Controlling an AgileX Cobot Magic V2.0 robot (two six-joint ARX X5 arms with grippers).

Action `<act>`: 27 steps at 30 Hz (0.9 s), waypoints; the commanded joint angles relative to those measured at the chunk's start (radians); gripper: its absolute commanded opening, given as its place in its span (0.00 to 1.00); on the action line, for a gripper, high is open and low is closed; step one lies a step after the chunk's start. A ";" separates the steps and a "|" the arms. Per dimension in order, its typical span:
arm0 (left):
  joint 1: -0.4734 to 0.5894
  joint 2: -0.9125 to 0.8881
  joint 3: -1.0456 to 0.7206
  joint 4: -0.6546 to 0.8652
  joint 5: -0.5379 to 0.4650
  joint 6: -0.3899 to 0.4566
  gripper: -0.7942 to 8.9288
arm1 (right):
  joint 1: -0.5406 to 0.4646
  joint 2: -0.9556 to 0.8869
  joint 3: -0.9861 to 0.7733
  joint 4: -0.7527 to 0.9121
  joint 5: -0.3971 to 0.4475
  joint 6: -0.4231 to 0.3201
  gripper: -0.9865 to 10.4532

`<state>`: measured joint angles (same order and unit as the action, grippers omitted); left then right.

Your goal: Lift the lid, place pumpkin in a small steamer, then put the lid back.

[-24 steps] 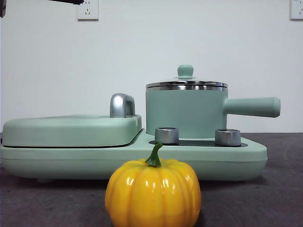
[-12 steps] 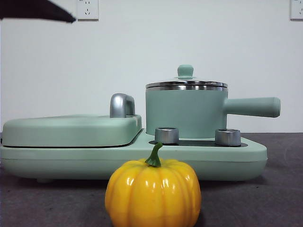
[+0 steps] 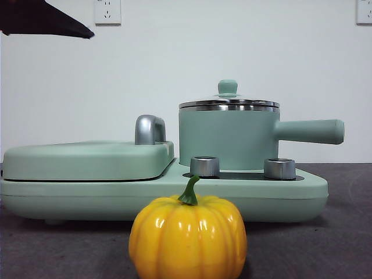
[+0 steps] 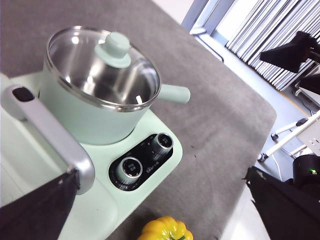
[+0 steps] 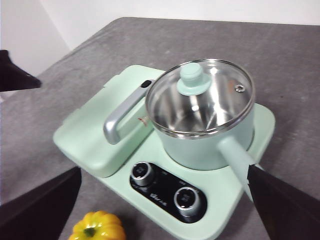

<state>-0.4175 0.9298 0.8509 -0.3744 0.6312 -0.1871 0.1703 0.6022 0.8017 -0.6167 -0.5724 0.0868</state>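
Nearest on the desk [image 3: 337, 244] sits the pumpkin [image 3: 187, 237], at six o'clock from the small steamer [image 3: 226, 138], whose lid [image 3: 228, 102] is on. Panel writing is unreadable. Both wrist views show left fingers [image 4: 165, 210] and right fingers [image 5: 165, 210] spread open, empty.

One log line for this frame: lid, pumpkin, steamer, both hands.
lid: on small steamer | pumpkin: on table, in front of cooker | left hand: open, above, empty | right hand: open, above, empty

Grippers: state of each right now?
Left gripper: open, holding nothing, above the cooker.
Right gripper: open, holding nothing, above the steamer.
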 commanded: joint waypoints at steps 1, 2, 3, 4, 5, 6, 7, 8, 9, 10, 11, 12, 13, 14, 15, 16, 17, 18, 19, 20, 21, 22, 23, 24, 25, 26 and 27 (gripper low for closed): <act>-0.008 0.075 0.082 -0.022 -0.013 0.007 0.69 | 0.004 0.004 0.015 0.010 -0.007 0.037 0.57; -0.010 0.104 0.110 -0.035 -0.031 0.011 0.69 | 0.004 0.004 0.015 0.010 -0.007 0.039 0.57; -0.012 0.140 0.146 -0.055 -0.045 0.019 0.69 | 0.004 0.004 0.015 0.010 -0.007 0.040 0.57; -0.016 0.179 0.188 -0.078 -0.062 0.029 0.69 | 0.004 0.004 0.015 0.010 -0.006 0.040 0.57; -0.021 0.214 0.225 -0.097 -0.080 0.037 0.69 | 0.004 0.004 0.015 0.010 -0.006 0.041 0.57; -0.025 0.256 0.273 -0.122 -0.099 0.053 0.69 | 0.004 0.004 0.015 0.010 -0.006 0.042 0.57; -0.030 0.300 0.325 -0.151 -0.121 0.069 0.69 | 0.004 0.004 0.015 0.010 -0.006 0.045 0.57; -0.036 0.340 0.374 -0.178 -0.142 0.082 0.69 | 0.004 0.004 0.015 0.010 -0.006 0.049 0.57; -0.043 0.385 0.431 -0.211 -0.169 0.099 0.69 | 0.004 0.004 0.015 0.010 -0.006 0.055 0.57; -0.052 0.431 0.489 -0.242 -0.195 0.117 0.69 | 0.004 0.004 0.015 0.010 -0.006 0.059 0.57; -0.061 0.472 0.540 -0.267 -0.219 0.133 0.69 | 0.004 0.004 0.015 0.010 -0.007 0.060 0.57; -0.071 0.515 0.595 -0.291 -0.245 0.148 0.69 | 0.004 0.004 0.015 0.010 -0.006 0.060 0.57; -0.080 0.558 0.649 -0.315 -0.269 0.163 0.69 | 0.004 0.004 0.015 0.010 -0.006 0.060 0.57; -0.089 0.595 0.692 -0.330 -0.288 0.174 0.69 | 0.004 0.004 0.015 0.010 -0.006 0.060 0.57; -0.099 0.631 0.736 -0.343 -0.311 0.185 0.68 | 0.004 0.004 0.015 0.010 -0.006 0.060 0.57; -0.110 0.666 0.779 -0.354 -0.331 0.194 0.68 | 0.004 0.004 0.015 0.010 -0.006 0.060 0.57; -0.120 0.694 0.811 -0.360 -0.350 0.203 0.68 | 0.004 0.004 0.015 0.009 -0.006 0.060 0.57; -0.130 0.721 0.840 -0.362 -0.367 0.210 0.68 | 0.004 0.004 0.015 0.010 -0.006 0.060 0.57; -0.143 0.750 0.872 -0.361 -0.381 0.222 0.68 | 0.004 0.004 0.015 0.010 -0.006 0.060 0.57; -0.152 0.773 0.894 -0.359 -0.386 0.231 0.68 | 0.004 0.004 0.015 0.010 -0.006 0.060 0.57; -0.161 0.794 0.916 -0.358 -0.389 0.237 0.68 | 0.004 0.004 0.015 0.010 -0.006 0.060 0.57; -0.172 0.817 0.941 -0.357 -0.389 0.241 0.68 | 0.004 0.004 0.015 0.010 -0.006 0.060 0.57; -0.181 0.835 0.958 -0.351 -0.389 0.244 0.68 | 0.004 0.004 0.015 0.010 -0.006 0.060 0.57; -0.190 0.851 0.972 -0.345 -0.390 0.251 0.68 | 0.004 0.004 0.015 0.010 -0.006 0.060 0.57; -0.203 0.870 0.988 -0.337 -0.400 0.253 0.68 | 0.004 0.004 0.015 0.010 -0.006 0.060 0.57; -0.212 0.882 0.996 -0.330 -0.407 0.256 0.68 | 0.004 0.004 0.015 0.010 -0.006 0.060 0.57; -0.220 0.893 1.001 -0.320 -0.417 0.257 0.68 | 0.004 0.004 0.015 0.010 -0.006 0.060 0.57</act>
<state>-0.6323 1.8088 1.8210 -0.6979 0.2131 0.0502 0.1703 0.6022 0.8017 -0.6167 -0.5755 0.1364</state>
